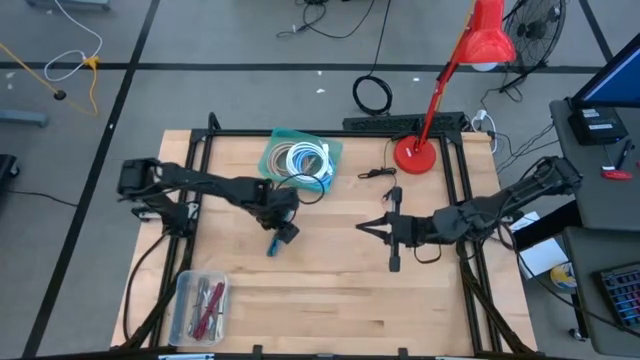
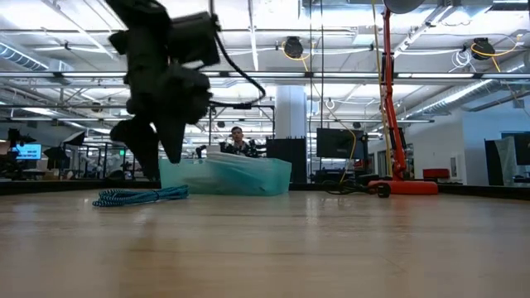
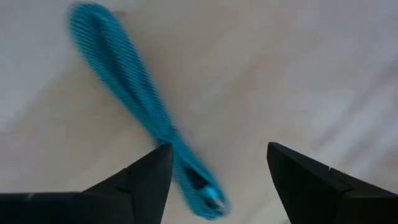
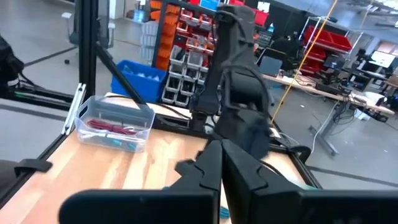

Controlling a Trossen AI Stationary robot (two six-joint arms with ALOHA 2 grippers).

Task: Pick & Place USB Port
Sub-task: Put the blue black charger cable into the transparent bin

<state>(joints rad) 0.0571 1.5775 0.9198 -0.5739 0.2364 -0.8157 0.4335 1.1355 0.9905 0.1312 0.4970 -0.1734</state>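
Hovering over one blue braided cable (image 3: pixel 134 106), the left gripper (image 3: pixel 217 180) has its two fingers apart and holds nothing.
One teal tray (image 1: pixel 332 153) of coiled cables sits at the table's far side, one clear box (image 1: pixel 184 305) near its front-left corner; the right gripper (image 1: pixel 365 227) waits mid-table, fingers together.
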